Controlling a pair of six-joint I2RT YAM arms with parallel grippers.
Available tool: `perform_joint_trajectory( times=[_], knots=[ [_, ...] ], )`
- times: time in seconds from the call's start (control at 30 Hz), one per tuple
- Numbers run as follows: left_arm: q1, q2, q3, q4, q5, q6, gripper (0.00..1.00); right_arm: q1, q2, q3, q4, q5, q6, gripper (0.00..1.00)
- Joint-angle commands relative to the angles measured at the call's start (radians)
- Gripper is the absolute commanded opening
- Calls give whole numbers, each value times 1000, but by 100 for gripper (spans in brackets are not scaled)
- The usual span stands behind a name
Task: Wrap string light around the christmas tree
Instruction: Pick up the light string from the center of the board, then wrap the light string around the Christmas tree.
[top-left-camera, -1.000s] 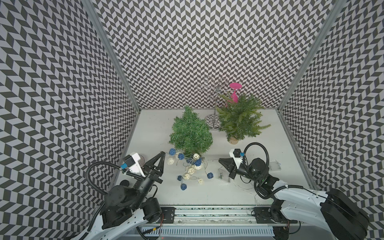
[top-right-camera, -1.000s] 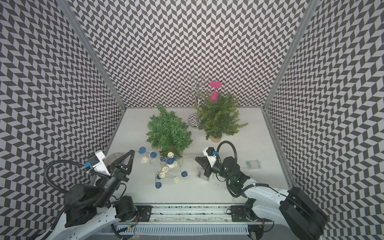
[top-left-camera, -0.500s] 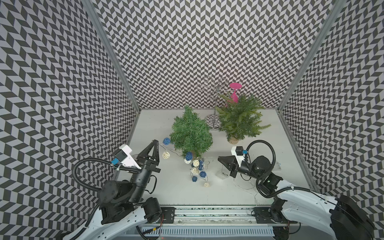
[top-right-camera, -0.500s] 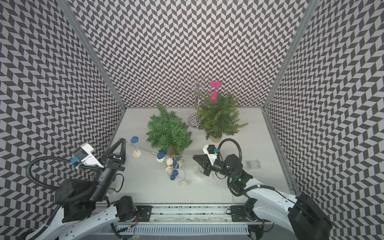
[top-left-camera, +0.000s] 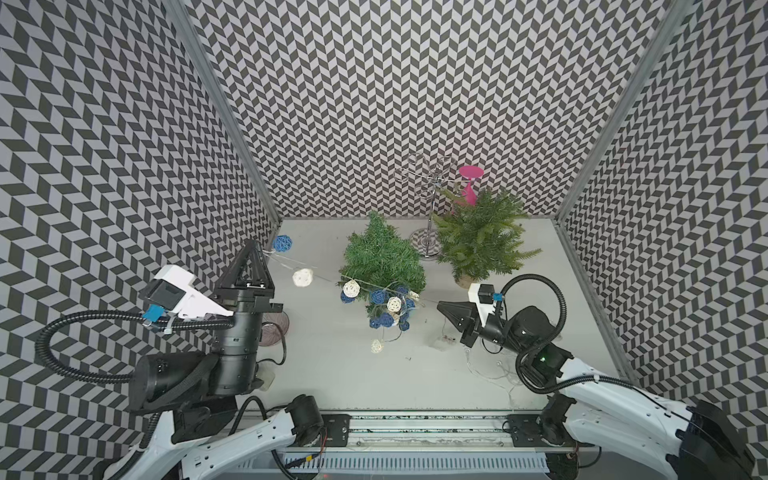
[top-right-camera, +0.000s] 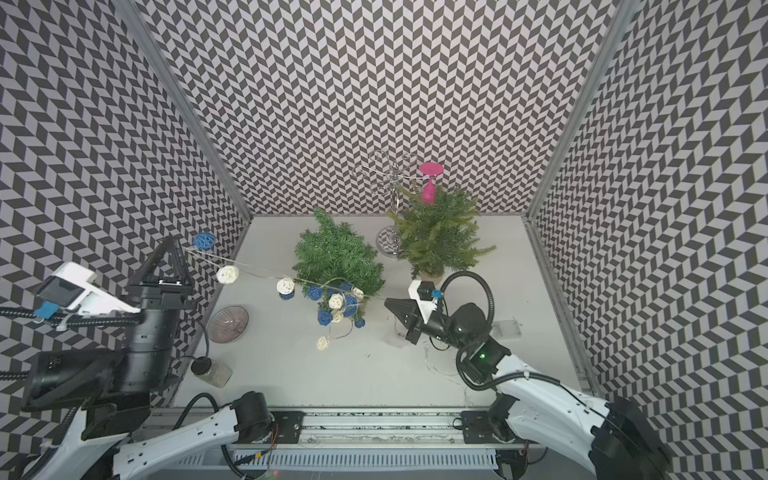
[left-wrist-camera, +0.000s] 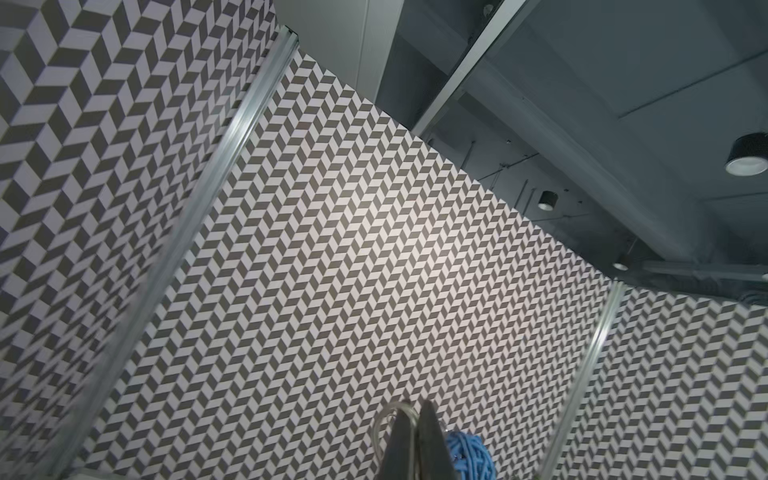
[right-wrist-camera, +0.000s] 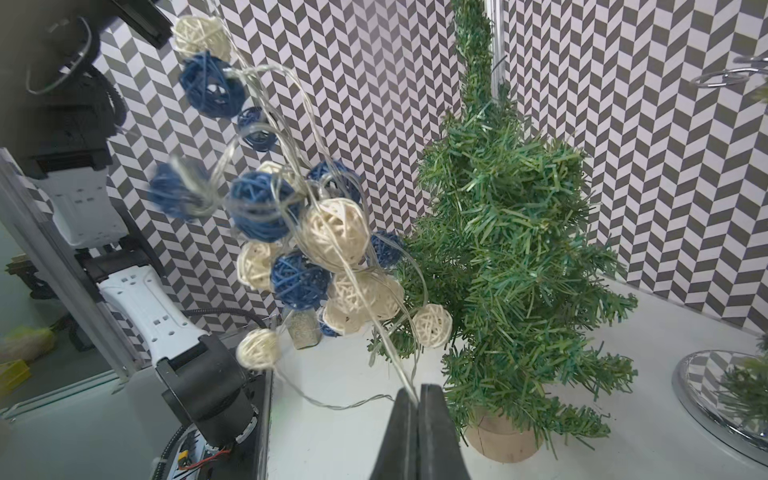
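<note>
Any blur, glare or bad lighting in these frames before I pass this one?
Right wrist view: the christmas tree is sharp, but the string light smears at one blue ball, which looks like motion blur. Left wrist view: the near wall panel is soft, and a ceiling lamp is bright without flare. Both top views: even light, faint shadows on the table, no glare.

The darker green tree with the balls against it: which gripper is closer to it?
Right. The right gripper is low beside the darker tree, near its base; the left gripper is high up, far off on its other side.
</note>
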Motion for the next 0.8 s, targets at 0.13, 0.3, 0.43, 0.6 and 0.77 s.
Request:
perform_joint_trajectory(
  times=[0.13,0.3,0.43,0.6,0.77],
  knots=[
    [2,-19,-36,98,-21,45,0,-6,45,-2,-84,12,-16,0],
    [2,-55,-122,-29,71,-111,0,-5,74,-56,-36,23,1,0],
    [2,-68,-226,-64,119,-198,0,-3,110,-94,4,11,4,6],
    [3,-3,-233,-74,149,-204,0,-3,135,-97,27,-1,-5,41],
    [8,52,-215,-78,198,-208,0,-3,88,-69,-2,14,-12,43]
  ],
)
